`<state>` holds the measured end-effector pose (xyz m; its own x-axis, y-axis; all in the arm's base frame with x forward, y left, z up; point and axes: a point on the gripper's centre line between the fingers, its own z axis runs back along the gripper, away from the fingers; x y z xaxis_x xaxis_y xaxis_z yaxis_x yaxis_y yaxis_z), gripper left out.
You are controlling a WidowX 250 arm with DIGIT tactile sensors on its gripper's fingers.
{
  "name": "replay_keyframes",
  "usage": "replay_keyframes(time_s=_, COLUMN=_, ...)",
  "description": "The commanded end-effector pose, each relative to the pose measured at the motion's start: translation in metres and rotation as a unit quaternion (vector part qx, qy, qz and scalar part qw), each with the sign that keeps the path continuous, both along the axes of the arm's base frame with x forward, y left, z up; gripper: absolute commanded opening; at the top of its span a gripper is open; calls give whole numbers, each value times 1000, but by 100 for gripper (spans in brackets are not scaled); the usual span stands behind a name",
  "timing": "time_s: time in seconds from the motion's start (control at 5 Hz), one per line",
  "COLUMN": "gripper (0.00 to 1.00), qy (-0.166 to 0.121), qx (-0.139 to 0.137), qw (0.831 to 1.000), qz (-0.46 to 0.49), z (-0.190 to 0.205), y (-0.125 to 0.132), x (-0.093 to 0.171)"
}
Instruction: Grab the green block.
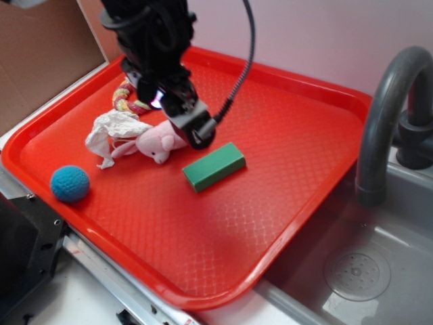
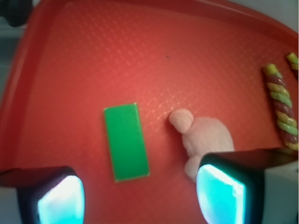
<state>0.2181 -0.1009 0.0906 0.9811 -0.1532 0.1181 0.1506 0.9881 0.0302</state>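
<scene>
One green block (image 2: 125,142) on tray below open gripper (image 2: 140,193).

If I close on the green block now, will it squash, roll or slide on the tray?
The green block looks like a solid bar with flat faces and sharp edges, so probably rigid, not squashy. Lying flat on the red tray, it shouldn't roll. Its faces look smooth, so it might slip or pivot if the gripper, open now, pinches off-centre.

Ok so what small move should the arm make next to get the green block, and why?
Probably shift the open pincer sideways until it centres over the green block, then lower. In the wrist view the block sits nearer one finger, while the other finger hangs over the pink plush toy, which could get pinched instead.
</scene>
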Motion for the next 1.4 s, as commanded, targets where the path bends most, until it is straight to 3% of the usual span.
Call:
replay_keyframes(time_s=0.0, gripper=100, qy=26, qx=19, qw=999, qz=-12, z=-35, y=-14, x=13)
replay_keyframes(time_s=0.2, gripper=100, qy=54, qx=-5, qw=998, qz=-41, z=-63, y=-15, x=17)
replay_keyframes(time_s=0.6, gripper=100, qy=82, qx=-5, qw=996, qz=-37, z=-83, y=-7, x=18)
replay_keyframes(time_s=0.8, gripper=0, qy=79, qx=-10, qw=995, qz=-60, z=-83, y=-13, x=15)
replay_keyframes(time_s=1.0, gripper=0, qy=81, qx=-6, qw=995, qz=-58, z=-82, y=-14, x=14)
replay_keyframes(time_s=1.2, gripper=0, qy=101, qx=-27, qw=993, qz=-52, z=-69, y=-6, x=17)
